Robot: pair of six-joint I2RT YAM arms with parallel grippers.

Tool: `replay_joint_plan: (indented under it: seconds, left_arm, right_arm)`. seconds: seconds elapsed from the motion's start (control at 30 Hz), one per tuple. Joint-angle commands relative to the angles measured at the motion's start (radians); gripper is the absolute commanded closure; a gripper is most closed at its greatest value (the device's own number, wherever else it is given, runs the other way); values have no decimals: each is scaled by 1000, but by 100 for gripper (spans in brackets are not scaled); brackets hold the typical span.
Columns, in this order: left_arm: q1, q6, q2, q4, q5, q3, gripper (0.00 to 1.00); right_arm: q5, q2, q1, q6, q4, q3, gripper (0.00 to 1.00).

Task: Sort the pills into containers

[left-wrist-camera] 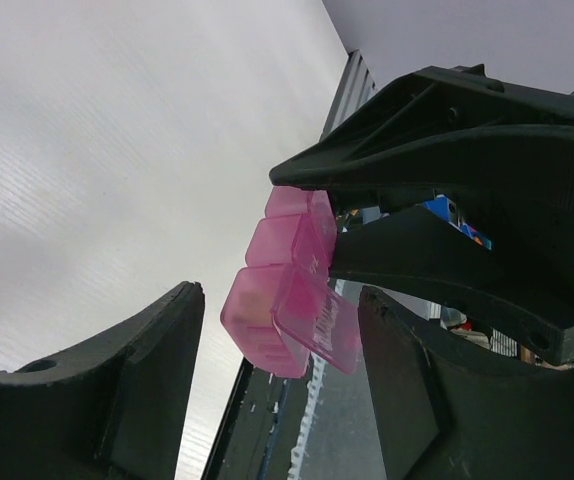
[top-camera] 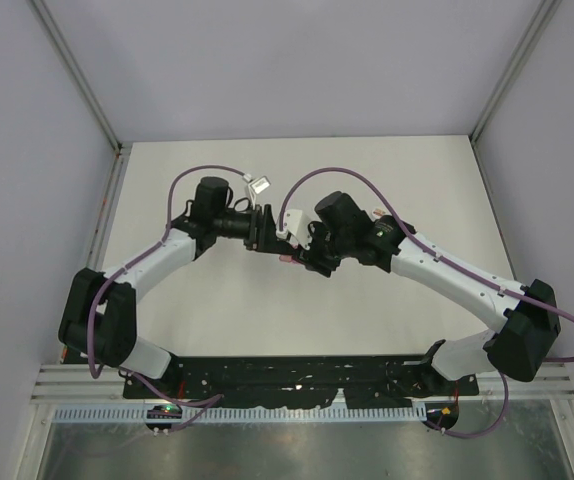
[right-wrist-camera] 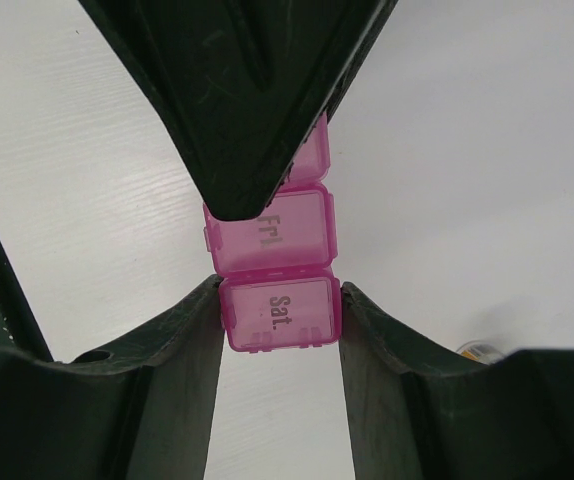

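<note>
Pink pill box [right-wrist-camera: 272,235], pinched in the right gripper [right-wrist-camera: 279,300], sits between the left gripper [left-wrist-camera: 282,300]'s spread fingers; no pills visibly sorted.

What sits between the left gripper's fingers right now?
The pink pill box, held by the right gripper, hangs between the fingers of the left gripper. A gap shows beside one finger. Seen in the left wrist view.

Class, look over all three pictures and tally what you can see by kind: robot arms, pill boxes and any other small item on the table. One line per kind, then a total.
Robot arms: 2, the left arm and the right arm
Pink pill box: 1
Small white item behind the arms: 1
Total: 4
</note>
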Motion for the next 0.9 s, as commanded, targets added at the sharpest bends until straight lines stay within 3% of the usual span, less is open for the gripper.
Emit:
replay_joint_plan:
  seconds: [0.0, 0.37, 0.87]
  left_arm:
    - [-9, 34, 10, 10, 33, 1, 34]
    - [-9, 48, 7, 7, 33, -1, 43]
    - [-9, 56, 1, 4, 32, -5, 44]
  right_arm:
    - [27, -8, 6, 13, 35, 46, 87]
    - [27, -2, 6, 16, 35, 51, 88]
    - [38, -5, 6, 15, 37, 46, 88]
